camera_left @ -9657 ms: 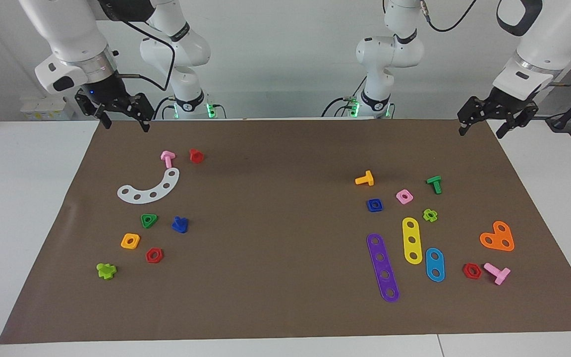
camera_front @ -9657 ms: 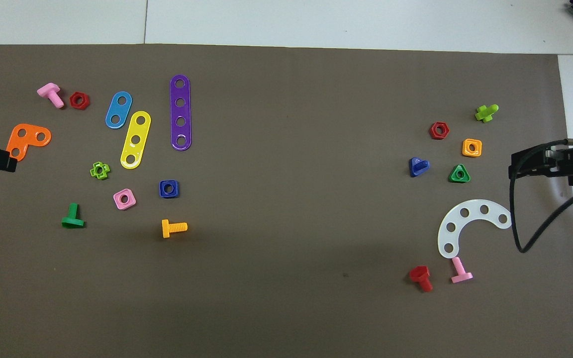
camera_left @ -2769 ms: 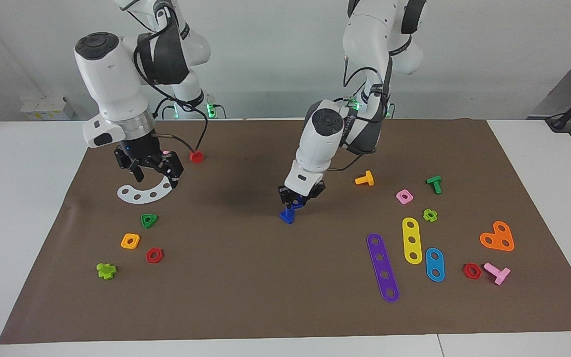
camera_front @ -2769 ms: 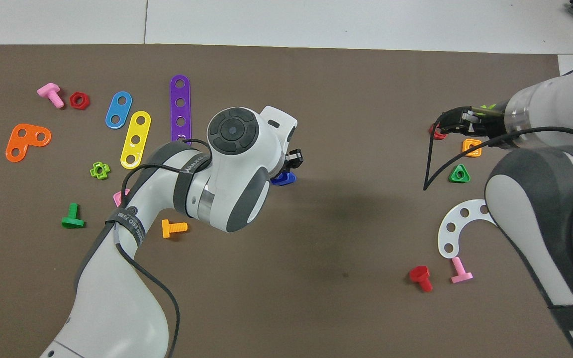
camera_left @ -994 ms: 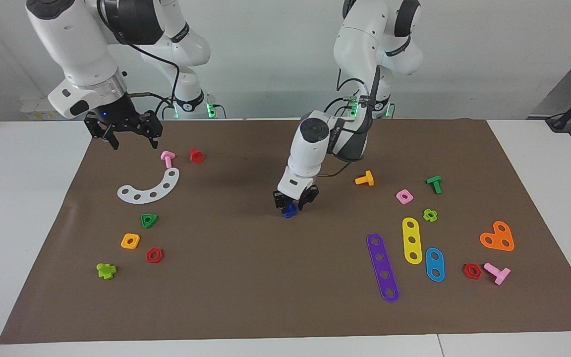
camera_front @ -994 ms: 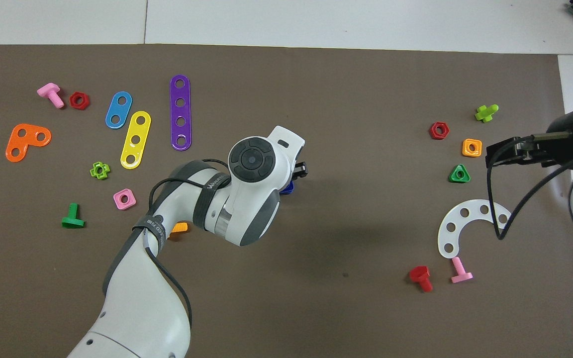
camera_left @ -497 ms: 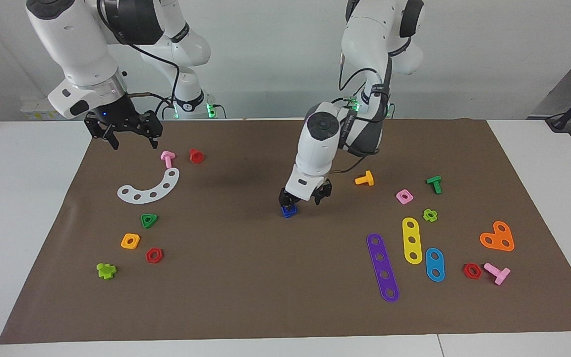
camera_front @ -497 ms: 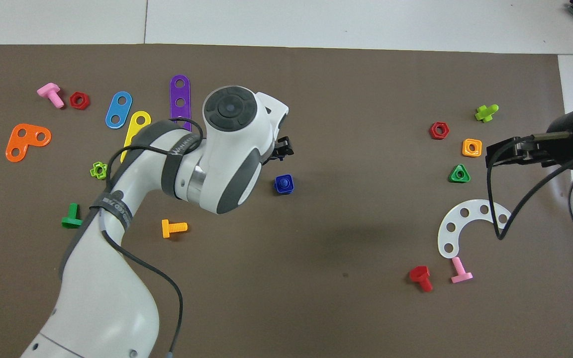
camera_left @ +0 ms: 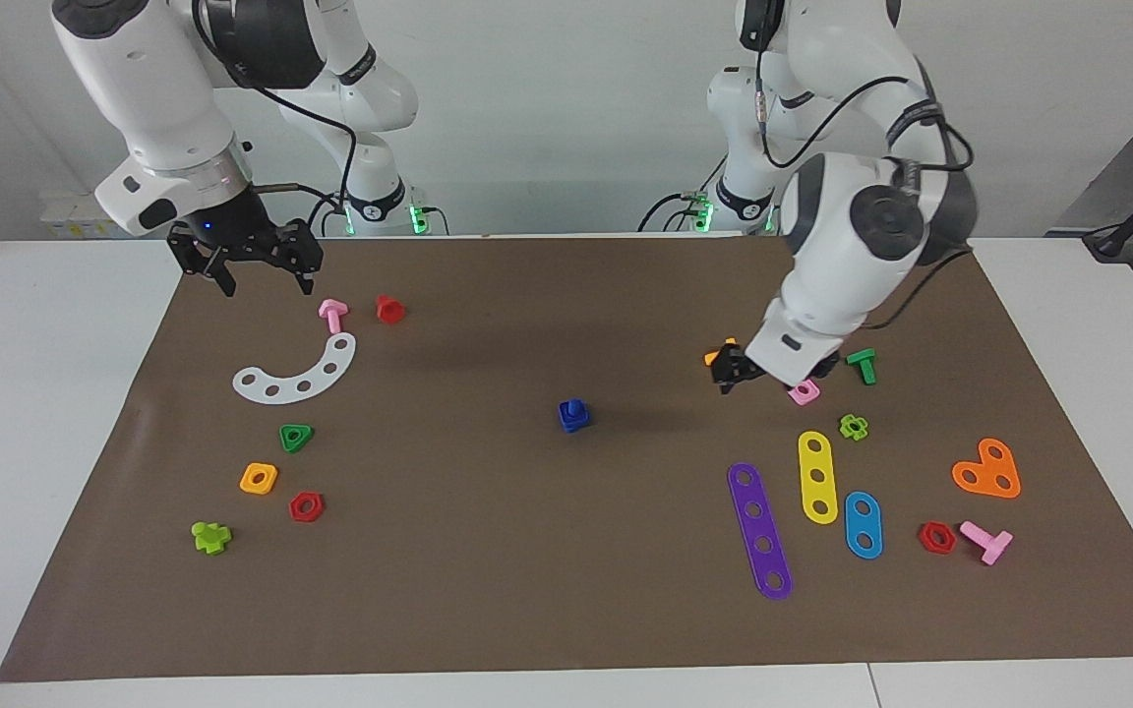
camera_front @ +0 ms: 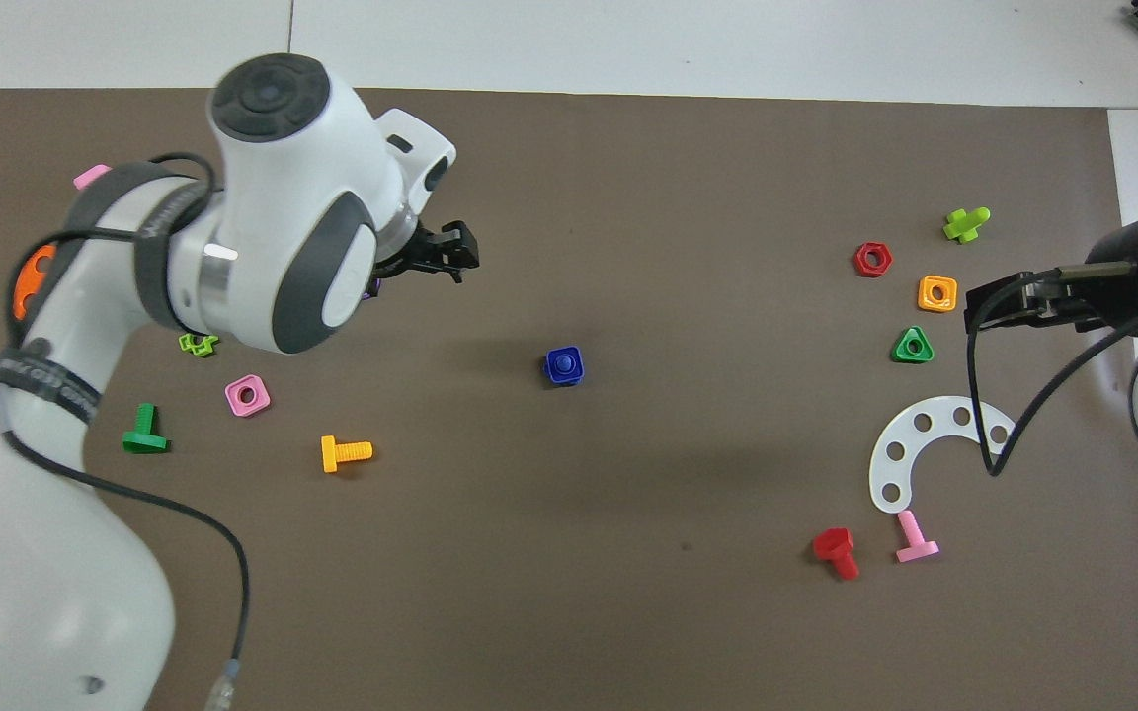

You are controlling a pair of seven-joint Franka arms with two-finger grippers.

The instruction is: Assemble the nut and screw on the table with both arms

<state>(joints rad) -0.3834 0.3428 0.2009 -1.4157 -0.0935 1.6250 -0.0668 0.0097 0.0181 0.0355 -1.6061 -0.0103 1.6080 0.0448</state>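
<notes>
The blue square nut (camera_left: 574,422) sits on the dark blue screw (camera_left: 574,405) in the middle of the brown mat (camera_left: 488,551). The screw's shaft pokes up through the nut's hole. The pair shows in the overhead view as one blue square (camera_front: 563,365). No gripper touches it. My left gripper (camera_left: 771,380) is open and empty, raised over the mat above the orange bolt and pink nut; it also shows in the overhead view (camera_front: 452,257). My right gripper (camera_left: 254,279) is open and empty, waiting over the mat's corner at the right arm's end (camera_front: 986,312).
Toward the left arm's end lie an orange bolt (camera_front: 345,453), pink nut (camera_front: 247,395), green bolt (camera_front: 143,432) and purple (camera_left: 760,531), yellow (camera_left: 817,477) and blue (camera_left: 863,524) strips. Toward the right arm's end lie a white arc (camera_left: 297,372), orange nut (camera_left: 259,478) and red nut (camera_left: 307,506).
My left gripper has let go of the nut on the screw, lifted, and swung away toward the left arm's end. The nut and screw stay together. The right arm is not moving.
</notes>
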